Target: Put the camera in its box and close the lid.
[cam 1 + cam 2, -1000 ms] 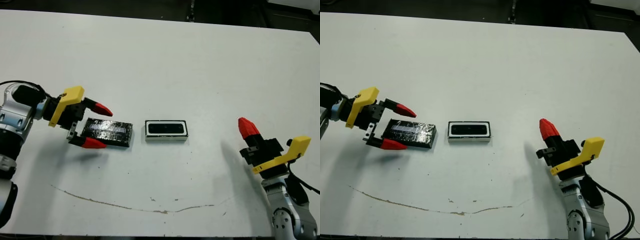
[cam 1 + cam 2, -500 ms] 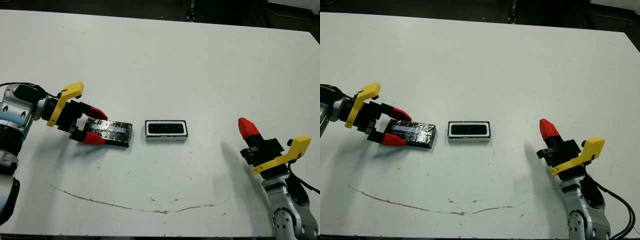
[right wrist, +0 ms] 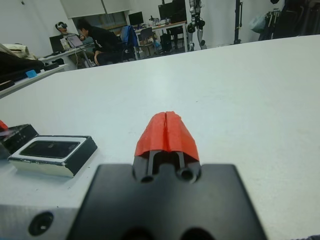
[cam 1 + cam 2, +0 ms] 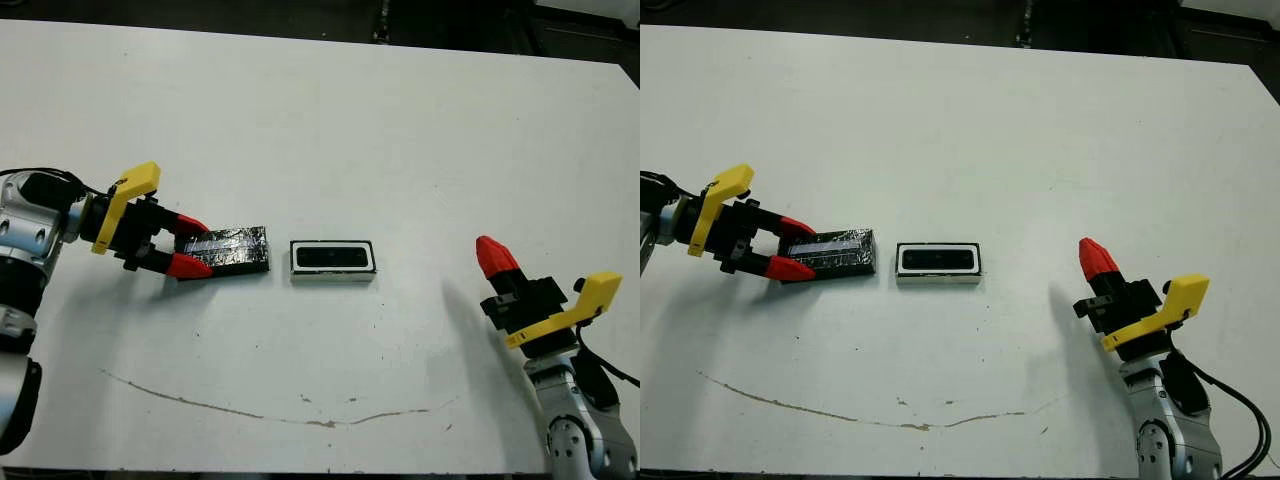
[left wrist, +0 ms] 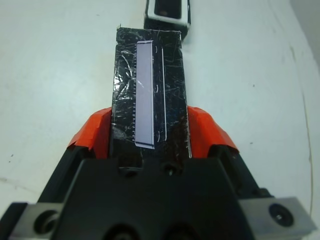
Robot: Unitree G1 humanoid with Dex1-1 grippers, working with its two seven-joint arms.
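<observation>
My left gripper (image 4: pixel 194 246) is shut on the near end of the lid (image 4: pixel 235 248), a black speckled cover with a pale stripe (image 5: pixel 145 90). The lid's free end points at the box (image 4: pixel 332 277) and stops just short of it. Inside this small white tray with a dark rim lies the camera (image 4: pixel 332 257), a slim black bar. Off to the right, well away from the box, my right gripper (image 4: pixel 497 257) is shut on nothing. In the right wrist view its two red fingertips (image 3: pixel 167 131) are pressed together, and the box (image 3: pixel 42 164) shows with the camera (image 3: pixel 50 148) in it.
A thin brown curved mark (image 4: pixel 270 412) runs across the white table near the front edge. Beyond the table's far side, the right wrist view shows a seated person (image 3: pixel 102 37) among desks and chairs.
My left gripper has closed from open around the lid to shut on it. The lid now looks narrower, tilted in the grip, with its free end nearer the box. The right arm is still.
</observation>
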